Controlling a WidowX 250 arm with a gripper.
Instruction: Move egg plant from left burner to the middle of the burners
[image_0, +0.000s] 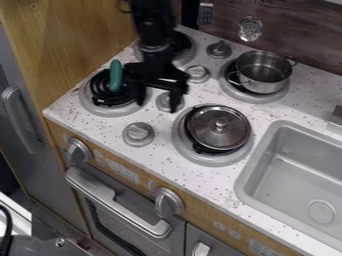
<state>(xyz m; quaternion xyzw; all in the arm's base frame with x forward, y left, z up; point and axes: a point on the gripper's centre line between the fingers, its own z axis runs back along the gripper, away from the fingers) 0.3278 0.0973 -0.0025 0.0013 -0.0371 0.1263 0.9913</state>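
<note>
On the left burner (115, 111): eggplant (115, 76), green, smooth, blunt-ended, a long shape against ridged black coils (100, 91). My claw (157, 104) hangs near it, fingers wide apart, nothing between them. Progress, my reckoning: no transfer made; grasp, lift, carry and set-down all remain. Target, as I judge it: the speckled white stovetop (196, 93) amid the burners. A round grey knob (198, 73), matt, plastic-looking, borders that patch. Farther out, a glossy metal lid (206, 131) and an open steel pot (265, 73), round, thin-walled.
</note>
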